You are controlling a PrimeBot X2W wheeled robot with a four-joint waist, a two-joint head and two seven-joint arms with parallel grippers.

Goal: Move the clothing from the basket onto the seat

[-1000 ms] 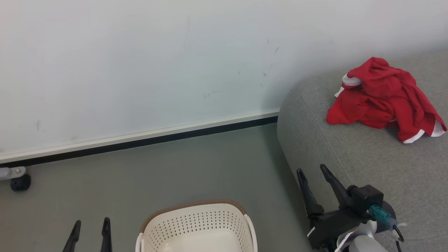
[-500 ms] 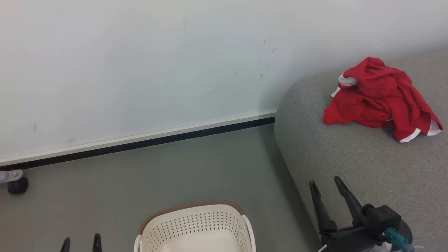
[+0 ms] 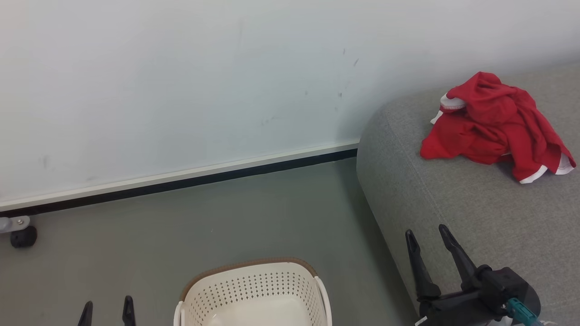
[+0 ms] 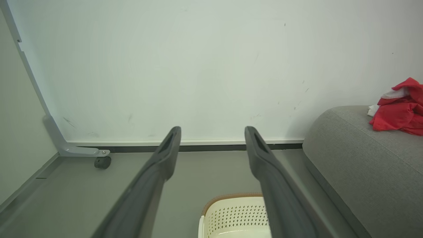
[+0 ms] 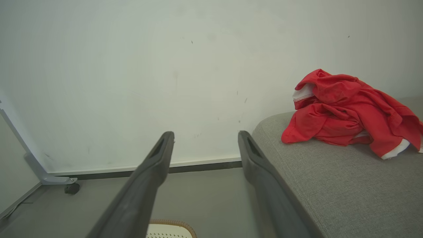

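The red clothing (image 3: 494, 127) with white trim lies in a crumpled heap on the grey seat (image 3: 476, 203) at the right; it also shows as clothing (image 5: 347, 112) and clothing (image 4: 400, 109) in the wrist views. The cream basket (image 3: 253, 294) with a brown rim stands on the floor at the bottom centre, and the part of its inside that I see holds no fabric. My right gripper (image 3: 427, 233) is open over the seat's front edge, well short of the heap. My left gripper (image 3: 106, 304) is open at the lower left, beside the basket.
A pale wall (image 3: 181, 90) with a white and black skirting runs behind the grey floor (image 3: 226, 217). A metal frame leg with a black caster (image 3: 22, 236) stands at the far left by the wall.
My right gripper has shifted slightly to the right, along the seat's edge. My left gripper has sunk lower in the head view. The clothing lies as before.
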